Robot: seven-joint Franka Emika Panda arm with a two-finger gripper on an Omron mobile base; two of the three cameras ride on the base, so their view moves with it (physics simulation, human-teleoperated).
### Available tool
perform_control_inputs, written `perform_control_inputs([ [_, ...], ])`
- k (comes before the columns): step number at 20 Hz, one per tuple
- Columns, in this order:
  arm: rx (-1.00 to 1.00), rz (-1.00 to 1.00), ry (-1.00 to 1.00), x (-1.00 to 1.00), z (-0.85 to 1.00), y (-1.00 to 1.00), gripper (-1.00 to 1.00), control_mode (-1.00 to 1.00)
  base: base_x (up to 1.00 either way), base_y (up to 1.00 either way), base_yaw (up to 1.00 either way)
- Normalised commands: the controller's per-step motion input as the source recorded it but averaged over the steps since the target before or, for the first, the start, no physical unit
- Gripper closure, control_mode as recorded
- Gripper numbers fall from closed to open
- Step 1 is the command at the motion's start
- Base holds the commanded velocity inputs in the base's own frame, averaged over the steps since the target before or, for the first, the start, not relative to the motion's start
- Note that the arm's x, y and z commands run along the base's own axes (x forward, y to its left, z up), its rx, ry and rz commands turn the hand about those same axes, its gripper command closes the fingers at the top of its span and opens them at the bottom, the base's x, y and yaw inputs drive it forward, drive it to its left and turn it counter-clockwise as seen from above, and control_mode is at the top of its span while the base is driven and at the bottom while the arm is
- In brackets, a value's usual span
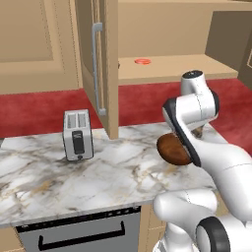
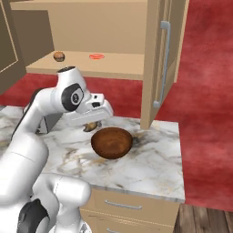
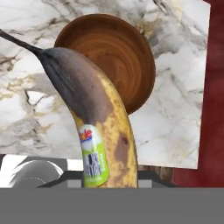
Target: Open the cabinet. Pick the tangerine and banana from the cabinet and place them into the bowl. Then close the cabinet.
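Brown-spotted, soft and light, the banana (image 3: 98, 131) is pinched near its lower end by the hand (image 2: 92, 124), above the counter (image 2: 150, 164) just beside the bowl (image 2: 112, 142); squeezing harder would bruise it.

light: even, bright, diffuse | shadows: soft, faint under bowl (image 2: 111, 142) and toaster (image 1: 78, 135) on marble counter (image 1: 98, 177) | glare: mild sheen on bowl rim | sharpness: rendered, slightly soft, no motion blur | edge distortion: none evident
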Motion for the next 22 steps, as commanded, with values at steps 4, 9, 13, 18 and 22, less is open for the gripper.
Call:
perform_control_inputs([
  [4, 0.04, 0.00, 0.01, 0.28, -0.39, 0.00, 1.00, -1.00, 0.00, 0.00, 0.00],
  [9, 0.05, 0.00, 0.00, 0.27, -0.50, 0.00, 1.00, -1.00, 0.00, 0.00, 0.00],
  [13, 0.04, 0.00, 0.00, 0.36, -0.45, 0.00, 1.00, -1.00, 0.00, 0.00, 0.00],
  [18, 0.03, 0.00, 0.00, 0.44, -0.35, 0.00, 1.00, -1.00, 0.00, 0.00, 0.00],
  [22, 0.02, 0.00, 0.00, 0.46, -0.26, -0.02, 1.00, -1.00, 0.00, 0.00, 0.00],
])
